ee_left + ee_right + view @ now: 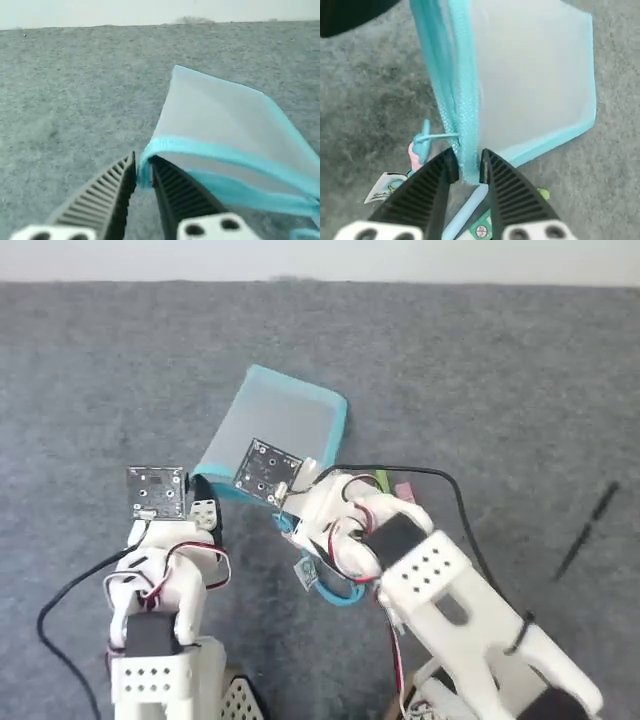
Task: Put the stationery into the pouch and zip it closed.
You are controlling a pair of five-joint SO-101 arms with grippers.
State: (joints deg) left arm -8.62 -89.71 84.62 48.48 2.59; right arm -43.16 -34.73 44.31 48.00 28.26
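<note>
Clamps the left gripper (143, 169) on one corner of the pouch (285, 420) at its teal zip hem. Pinches the same hem farther along with the right gripper (468, 164). Holds the pouch mid-table (100, 360), body fanned toward the far edge. Leaves a slim black stick (588, 530), probably a pen, well apart toward the right edge, slanted, nearer the right arm.

A grey, felt-like desk (480, 370) carried a pale blue pouch (285, 425) near its middle and a black pen (588, 528) toward its right edge.
</note>
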